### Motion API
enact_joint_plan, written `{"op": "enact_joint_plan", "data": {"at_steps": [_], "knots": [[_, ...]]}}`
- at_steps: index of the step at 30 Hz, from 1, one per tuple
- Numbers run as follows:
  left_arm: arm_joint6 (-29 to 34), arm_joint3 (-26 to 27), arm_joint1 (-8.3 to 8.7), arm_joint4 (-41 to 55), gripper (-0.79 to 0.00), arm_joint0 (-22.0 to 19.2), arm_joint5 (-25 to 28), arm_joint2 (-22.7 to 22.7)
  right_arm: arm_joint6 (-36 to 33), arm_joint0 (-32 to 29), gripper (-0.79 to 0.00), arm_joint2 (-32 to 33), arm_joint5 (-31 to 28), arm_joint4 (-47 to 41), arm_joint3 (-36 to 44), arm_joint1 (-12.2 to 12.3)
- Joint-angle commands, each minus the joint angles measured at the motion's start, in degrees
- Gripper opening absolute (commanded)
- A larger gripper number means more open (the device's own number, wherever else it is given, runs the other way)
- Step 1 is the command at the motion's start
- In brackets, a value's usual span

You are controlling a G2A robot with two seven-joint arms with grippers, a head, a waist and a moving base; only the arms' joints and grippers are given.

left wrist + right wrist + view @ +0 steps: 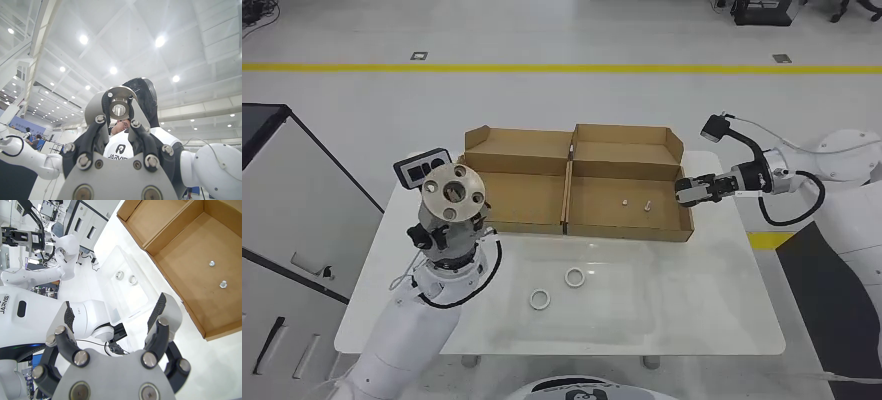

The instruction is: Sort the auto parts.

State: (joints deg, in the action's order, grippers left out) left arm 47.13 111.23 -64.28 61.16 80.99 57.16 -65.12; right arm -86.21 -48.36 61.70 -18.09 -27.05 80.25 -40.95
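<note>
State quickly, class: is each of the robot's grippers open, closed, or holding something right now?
Left gripper: jaws closed on the flanged metal part, held pointing up.
Right gripper: jaws open, holding nothing.

You have bright, even light throughout. Round ceiling lamps point(83, 39) beyond the left gripper point(119, 106) bloom white; the metal flange point(121, 91) clamped in it shines along its rim. Beyond the open right gripper point(115, 308) the table point(198, 361) glares near-white, with only faint shadows. Both wrist views bow straight lines toward their edges.
</note>
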Motion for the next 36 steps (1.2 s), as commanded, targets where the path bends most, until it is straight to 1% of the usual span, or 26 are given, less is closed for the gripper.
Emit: {"op": "enact_joint_plan", "data": {"at_steps": [1,6,10,14,18,27,36], "knots": [[0.3,-0.4,-0.07,-1.2,-0.785,0.1,-0.3,-0.4,0.0,0.0,0.000,0.0,0.0,0.0,0.0,0.0],[0.9,-1.3,-0.23,-4.0,-0.785,0.6,-0.9,-1.0,0.0,0.0,0.000,0.0,0.0,0.0,0.0,0.0],[1.1,-2.7,-0.22,-8.6,-0.785,1.0,-1.1,-2.2,0.0,0.0,0.000,0.0,0.0,0.0,0.0,0.0],[1.0,-3.6,-0.36,-9.5,-0.785,1.4,-1.0,-2.4,0.0,0.0,0.000,0.0,0.0,0.0,0.0,0.0],[0.9,-2.6,-0.62,-6.8,-0.785,1.8,-0.9,-1.7,0.0,0.0,0.000,0.0,0.0,0.0,0.0,0.0],[2.4,0.9,-1.31,3.7,-0.785,2.4,-2.4,-0.7,0.0,0.0,0.000,0.0,0.0,0.0,0.0,0.0],[4.4,1.4,-2.09,5.3,-0.785,3.2,-4.4,-2.6,0.0,0.0,0.000,0.0,0.0,0.0,0.0,0.0]]}}
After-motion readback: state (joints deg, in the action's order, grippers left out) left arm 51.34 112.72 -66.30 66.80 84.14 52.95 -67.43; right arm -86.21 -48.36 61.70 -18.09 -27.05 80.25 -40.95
